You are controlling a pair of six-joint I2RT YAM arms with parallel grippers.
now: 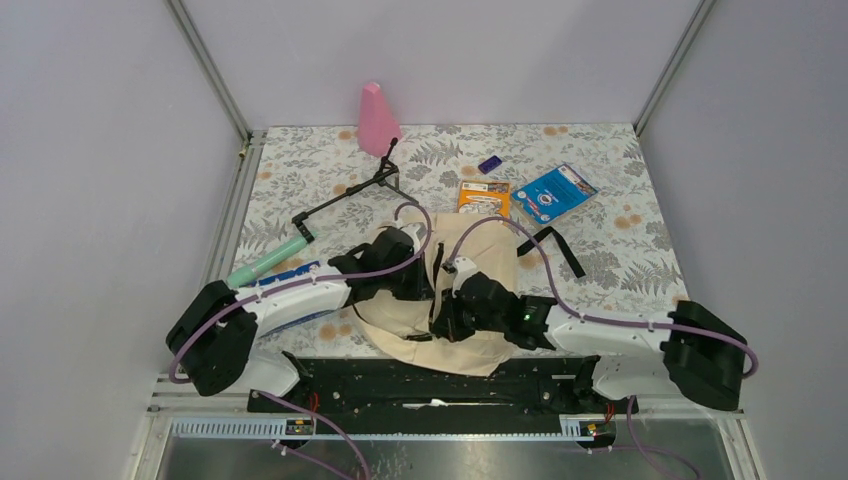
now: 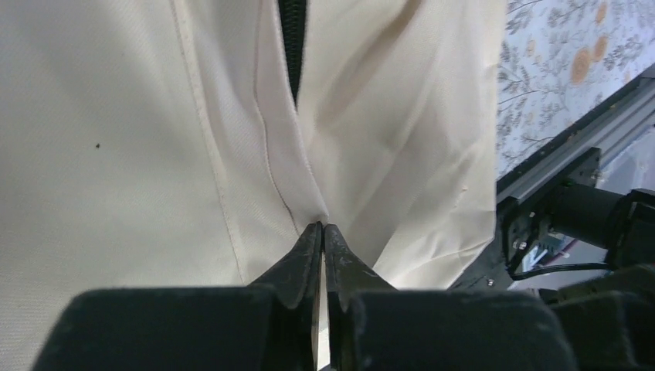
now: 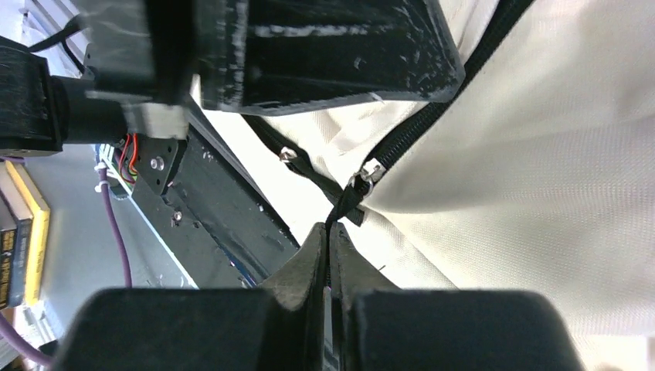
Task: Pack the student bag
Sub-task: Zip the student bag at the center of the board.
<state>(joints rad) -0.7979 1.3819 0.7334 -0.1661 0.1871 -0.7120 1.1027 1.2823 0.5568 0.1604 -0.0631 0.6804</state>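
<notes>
The cream student bag point(image 1: 478, 262) lies at the table's near middle, partly under both arms. My left gripper point(image 2: 322, 229) is shut on a fold of the bag's cream fabric point(image 2: 309, 178) just below the black zipper point(image 2: 292, 39). My right gripper point(image 3: 327, 232) is shut on a black zipper pull strap point(image 3: 345, 202) that hangs from a silver slider point(image 3: 369, 171) on the bag's zipper. In the top view the left gripper point(image 1: 415, 278) and right gripper point(image 1: 447, 312) sit close together over the bag.
A pink cone point(image 1: 377, 118), a black folding stand point(image 1: 350, 192), a green tube point(image 1: 265, 262), a small purple item point(image 1: 489, 164), an orange booklet point(image 1: 484, 198) and a blue booklet point(image 1: 554, 192) lie on the floral table. A black strap point(image 1: 560, 245) trails right of the bag.
</notes>
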